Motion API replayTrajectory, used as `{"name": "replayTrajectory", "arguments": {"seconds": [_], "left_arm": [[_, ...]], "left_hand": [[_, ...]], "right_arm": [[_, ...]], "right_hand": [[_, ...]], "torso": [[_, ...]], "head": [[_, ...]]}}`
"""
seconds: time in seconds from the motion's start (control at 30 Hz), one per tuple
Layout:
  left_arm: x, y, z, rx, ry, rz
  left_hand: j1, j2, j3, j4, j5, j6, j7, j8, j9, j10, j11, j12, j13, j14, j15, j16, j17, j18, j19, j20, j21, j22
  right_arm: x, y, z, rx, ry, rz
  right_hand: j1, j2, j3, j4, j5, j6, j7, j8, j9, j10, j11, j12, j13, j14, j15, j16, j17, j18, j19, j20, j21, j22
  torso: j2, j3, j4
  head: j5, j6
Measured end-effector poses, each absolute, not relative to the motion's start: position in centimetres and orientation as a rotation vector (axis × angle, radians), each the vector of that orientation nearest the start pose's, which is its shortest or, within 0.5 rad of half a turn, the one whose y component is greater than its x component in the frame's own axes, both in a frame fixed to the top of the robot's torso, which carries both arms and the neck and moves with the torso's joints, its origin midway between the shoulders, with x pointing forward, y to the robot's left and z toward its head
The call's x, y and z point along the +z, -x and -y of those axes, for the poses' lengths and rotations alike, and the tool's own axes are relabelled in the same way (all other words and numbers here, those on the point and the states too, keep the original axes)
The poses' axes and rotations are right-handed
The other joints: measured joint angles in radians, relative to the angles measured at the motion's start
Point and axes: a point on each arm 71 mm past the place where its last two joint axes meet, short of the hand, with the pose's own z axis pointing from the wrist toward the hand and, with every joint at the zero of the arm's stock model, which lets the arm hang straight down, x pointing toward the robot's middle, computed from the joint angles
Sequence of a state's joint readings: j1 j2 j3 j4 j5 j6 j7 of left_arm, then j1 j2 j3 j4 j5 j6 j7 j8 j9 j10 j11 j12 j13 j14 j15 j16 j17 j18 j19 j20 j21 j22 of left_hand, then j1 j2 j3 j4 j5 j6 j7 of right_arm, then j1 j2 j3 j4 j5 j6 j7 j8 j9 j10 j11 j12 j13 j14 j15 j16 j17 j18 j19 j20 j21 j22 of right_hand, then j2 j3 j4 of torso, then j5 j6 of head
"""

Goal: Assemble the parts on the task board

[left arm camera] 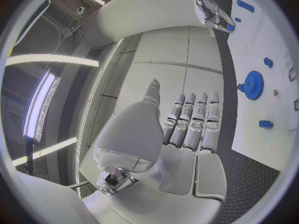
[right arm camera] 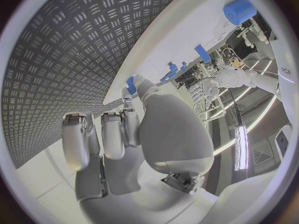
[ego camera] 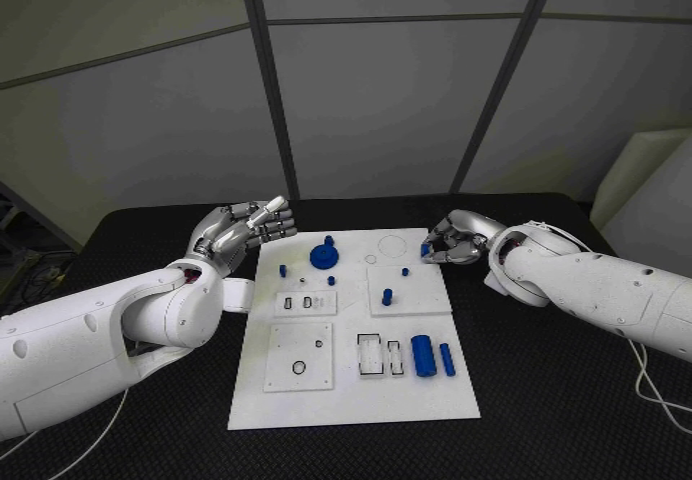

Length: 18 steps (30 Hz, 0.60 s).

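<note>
Task board [ego camera: 346,400] lies lengthwise away from the robot in mid-table. Beside its far left corner the left hand [ego camera: 248,229] is raised, fingers straight and together, empty. At its far right edge the right hand [ego camera: 451,241] pinches a small blue part [ego camera: 427,248].

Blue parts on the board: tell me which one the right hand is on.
The small blue piece at the board's far right edge, pinched in the right hand's fingers; the gear and other blue parts lie untouched.
</note>
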<state>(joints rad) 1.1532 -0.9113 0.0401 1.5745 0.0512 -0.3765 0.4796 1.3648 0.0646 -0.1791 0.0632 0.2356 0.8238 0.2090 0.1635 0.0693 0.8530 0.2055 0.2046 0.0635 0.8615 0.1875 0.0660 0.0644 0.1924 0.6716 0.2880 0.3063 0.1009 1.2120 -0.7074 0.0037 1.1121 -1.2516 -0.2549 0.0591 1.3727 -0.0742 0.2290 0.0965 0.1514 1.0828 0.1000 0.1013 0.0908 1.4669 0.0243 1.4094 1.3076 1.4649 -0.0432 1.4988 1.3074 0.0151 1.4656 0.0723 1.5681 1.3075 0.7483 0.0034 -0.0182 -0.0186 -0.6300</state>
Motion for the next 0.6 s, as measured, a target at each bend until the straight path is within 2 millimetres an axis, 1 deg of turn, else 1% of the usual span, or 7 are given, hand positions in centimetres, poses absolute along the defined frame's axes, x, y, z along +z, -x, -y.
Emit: {"name": "replayTrajectory", "arguments": {"seconds": [0.17,0.37,0.43,0.53,0.57,0.6], "left_arm": [[-16.3,-48.4,-23.6,-1.549,1.17,-1.231],[-16.3,-48.4,-23.7,-1.549,1.171,-1.231],[-16.3,-48.4,-23.7,-1.549,1.171,-1.231],[-16.3,-48.4,-23.7,-1.549,1.171,-1.232],[-16.3,-48.3,-23.7,-1.548,1.171,-1.232],[-16.3,-48.3,-23.8,-1.547,1.171,-1.232]], "left_hand": [[0.0,0.0,0.0,0.0,0.0,0.0,0.0,0.0,0.0,0.0,0.0,0.0,0.0,0.0,0.0,0.0,0.0,0.0,0.0,0.0,0.0,0.0],[0.0,0.0,0.0,0.0,0.0,0.0,0.0,0.0,0.0,0.0,0.0,0.0,0.0,0.0,0.0,0.0,0.0,0.0,0.0,0.0,0.0,0.0],[0.0,0.0,0.0,0.0,0.0,0.0,0.0,0.0,0.0,0.0,0.0,0.0,0.0,0.0,0.0,0.0,0.0,0.0,0.0,0.0,0.0,0.0],[0.0,0.0,0.003,-0.003,0.0,0.0,0.0,0.0,0.0,0.0,0.0,0.0,0.0,0.0,0.0,0.0,0.0,0.0,0.0,0.0,0.0,-0.001],[0.0,0.0,0.003,-0.003,0.0,0.0,0.0,0.0,0.0,0.0,0.0,0.0,0.0,0.0,0.0,0.0,0.0,-0.01,0.0,0.0,0.0,-0.001],[0.0,0.0,0.003,-0.003,0.0,0.0,0.0,0.0,0.0,0.0,0.0,0.0,0.0,0.0,0.0,0.0,0.0,-0.067,0.0,0.0,0.0,-0.001]], "right_arm": [[-18.7,-55.8,25.4,0.631,-0.082,-1.662],[-18.4,-55.4,25.2,0.659,-0.112,-1.639],[-18.3,-55.2,25.0,0.673,-0.119,-1.632],[-18.1,-54.8,24.6,0.691,-0.126,-1.624],[-18.0,-54.6,24.3,0.701,-0.128,-1.62],[-17.9,-54.5,24.1,0.71,-0.129,-1.618]], "right_hand": [[0.003,0.009,0.011,-0.006,0.011,0.021,-0.011,0.006,0.004,0.0,-0.007,0.007,0.0,0.0,-0.007,0.005,0.0,0.0,0.0,-0.007,0.0,0.0],[0.003,0.017,0.013,-0.008,0.016,0.027,-0.007,0.009,0.005,-0.002,-0.012,0.007,0.0,0.004,-0.011,0.005,0.0,0.0,0.001,-0.008,0.0,0.0],[0.002,0.019,0.013,-0.008,0.016,0.027,-0.007,0.009,0.005,-0.002,-0.012,0.007,0.0,0.001,-0.013,0.006,0.0,0.0,-0.002,-0.012,0.0,0.0],[-0.001,0.022,0.013,-0.008,0.016,0.027,-0.007,0.009,0.005,-0.002,-0.012,0.007,0.0,0.0,-0.014,0.005,0.0,0.0,-0.002,-0.012,0.0,0.0],[-0.001,0.022,0.013,-0.008,0.016,0.027,-0.007,0.009,0.005,-0.002,-0.012,0.007,0.0,0.0,-0.014,0.005,0.0,0.0,-0.002,-0.012,0.0,0.0],[-0.001,0.022,0.013,-0.008,0.016,0.028,-0.007,0.009,0.005,-0.002,-0.012,0.007,0.0,0.0,-0.014,0.005,0.0,0.0,-0.002,-0.012,0.0,0.0]], "torso": [[0.0,0.0002,0.0],[-0.001,0.0002,0.0],[-0.001,0.0002,0.0],[-0.002,-0.0001,0.0],[-0.002,-0.0002,0.0],[-0.002,-0.0002,0.0]], "head": [[-0.001,-0.001],[-0.002,-0.001],[-0.002,0.0],[-0.003,0.002],[-0.003,0.003],[-0.003,0.003]]}}
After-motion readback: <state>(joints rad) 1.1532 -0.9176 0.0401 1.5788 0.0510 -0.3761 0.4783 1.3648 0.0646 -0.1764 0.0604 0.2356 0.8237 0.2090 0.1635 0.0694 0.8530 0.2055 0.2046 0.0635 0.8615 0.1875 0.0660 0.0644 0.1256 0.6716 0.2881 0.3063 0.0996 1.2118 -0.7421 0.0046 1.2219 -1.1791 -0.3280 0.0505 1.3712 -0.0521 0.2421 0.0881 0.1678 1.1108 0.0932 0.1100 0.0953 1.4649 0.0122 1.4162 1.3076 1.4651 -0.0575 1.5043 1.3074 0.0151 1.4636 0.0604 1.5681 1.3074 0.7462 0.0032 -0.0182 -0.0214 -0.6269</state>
